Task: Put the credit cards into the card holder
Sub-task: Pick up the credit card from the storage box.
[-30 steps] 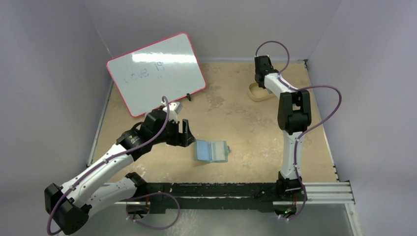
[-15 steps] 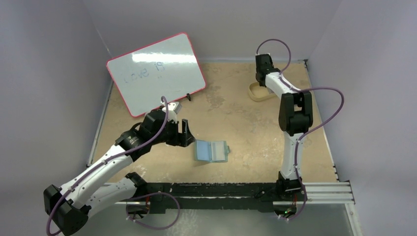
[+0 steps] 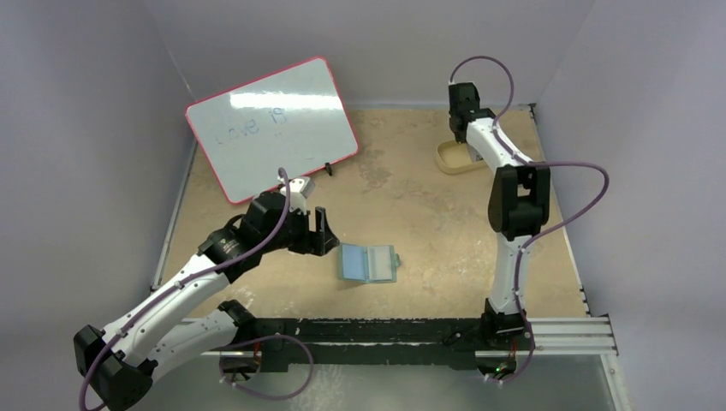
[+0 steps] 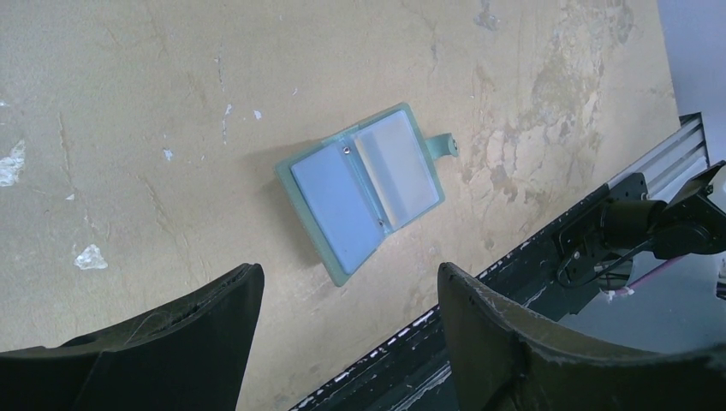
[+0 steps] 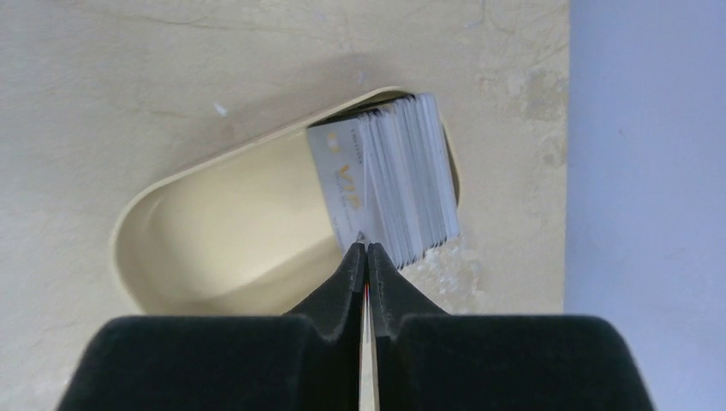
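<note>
**A:** Tan tray (image 5: 137, 257) at the far right of the table holds the credit cards (image 5: 411, 180). Is anything done yet?

**B:** Nothing filed, as far as I can tell. The card holder (image 3: 368, 263) lies open near the front middle of the table, pockets up. One half looks paler than the other, but I cannot say whether that is a card or only the sleeve.

**A:** And the grippers?

**B:** The right gripper (image 5: 366, 250) has its fingers pressed together on a thin pale edge. That edge meets the lower corner of the silver card (image 5: 336, 171) at the front of the stack, but I judge it is pinching a separate card, already lifted. The left gripper (image 4: 347, 334) hangs just left of the holder, fingers spread wide, holding nothing.

**A:** Which way does the holder lie?

**B:** Seen from above, its long axis runs across the table, left to right and slightly skewed. The snap tab (image 4: 445, 145) points toward the right arm's side. The cards stand on edge, packed face to face at one end of the tray, well apart from the holder. What is left, I'd say, is to carry and slot the lifted card, then lift, carry and slot each of the others.
</note>
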Available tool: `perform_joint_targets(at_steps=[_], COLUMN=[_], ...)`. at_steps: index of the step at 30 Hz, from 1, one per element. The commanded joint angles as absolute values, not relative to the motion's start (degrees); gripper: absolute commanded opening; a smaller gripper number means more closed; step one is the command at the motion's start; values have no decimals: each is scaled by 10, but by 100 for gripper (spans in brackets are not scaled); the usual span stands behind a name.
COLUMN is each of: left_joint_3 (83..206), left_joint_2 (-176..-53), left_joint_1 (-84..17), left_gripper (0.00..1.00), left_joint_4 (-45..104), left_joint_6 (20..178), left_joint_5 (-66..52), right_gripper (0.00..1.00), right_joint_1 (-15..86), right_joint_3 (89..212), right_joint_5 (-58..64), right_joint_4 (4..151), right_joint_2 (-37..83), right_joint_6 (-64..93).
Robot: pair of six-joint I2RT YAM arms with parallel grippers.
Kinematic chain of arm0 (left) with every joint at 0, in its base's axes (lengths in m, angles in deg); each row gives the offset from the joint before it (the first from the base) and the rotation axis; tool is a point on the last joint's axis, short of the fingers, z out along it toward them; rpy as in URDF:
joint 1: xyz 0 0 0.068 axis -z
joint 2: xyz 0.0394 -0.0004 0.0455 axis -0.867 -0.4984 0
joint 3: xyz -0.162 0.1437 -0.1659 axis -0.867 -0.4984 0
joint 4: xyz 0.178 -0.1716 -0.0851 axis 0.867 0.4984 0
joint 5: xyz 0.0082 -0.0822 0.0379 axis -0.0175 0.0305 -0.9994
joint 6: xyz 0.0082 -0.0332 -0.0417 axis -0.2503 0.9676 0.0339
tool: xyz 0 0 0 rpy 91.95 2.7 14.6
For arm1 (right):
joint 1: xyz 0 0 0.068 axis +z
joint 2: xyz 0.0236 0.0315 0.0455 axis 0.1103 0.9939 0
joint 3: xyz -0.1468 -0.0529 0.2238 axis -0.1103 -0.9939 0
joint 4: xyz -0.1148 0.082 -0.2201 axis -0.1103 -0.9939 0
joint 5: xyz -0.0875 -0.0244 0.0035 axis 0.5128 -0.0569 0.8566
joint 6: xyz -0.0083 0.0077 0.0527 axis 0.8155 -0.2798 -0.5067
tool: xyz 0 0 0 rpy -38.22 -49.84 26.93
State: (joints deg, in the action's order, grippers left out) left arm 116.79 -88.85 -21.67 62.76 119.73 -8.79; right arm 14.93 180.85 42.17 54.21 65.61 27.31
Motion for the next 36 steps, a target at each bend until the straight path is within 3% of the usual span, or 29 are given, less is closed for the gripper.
perform_joint_targets(at_steps=[1, 7, 16, 27, 36], left_joint_3=[1183, 1194, 1187, 1130, 1109], left_joint_2=[-882, -883, -842, -820, -805], left_joint_1=[-216, -217, -216, -217, -216], left_gripper=[74, 73, 70, 69, 69], left_joint_4=[606, 608, 557, 410, 370], left_joint_6=[1207, 1264, 1375, 1487, 1509], left_joint_5=[-101, -156, -171, -202, -184], right_gripper=[1, 0, 0, 0, 0], right_joint_1=[167, 196, 273, 394, 407], right_joint_3=[1788, 1696, 1392, 1195, 1156], right_joint_5=[347, 171, -127, -211, -226], right_joint_4=[518, 550, 846, 1125, 1207], right_joint_2=[577, 477, 269, 150, 66], right_joint_6=[226, 145, -59, -283, -350])
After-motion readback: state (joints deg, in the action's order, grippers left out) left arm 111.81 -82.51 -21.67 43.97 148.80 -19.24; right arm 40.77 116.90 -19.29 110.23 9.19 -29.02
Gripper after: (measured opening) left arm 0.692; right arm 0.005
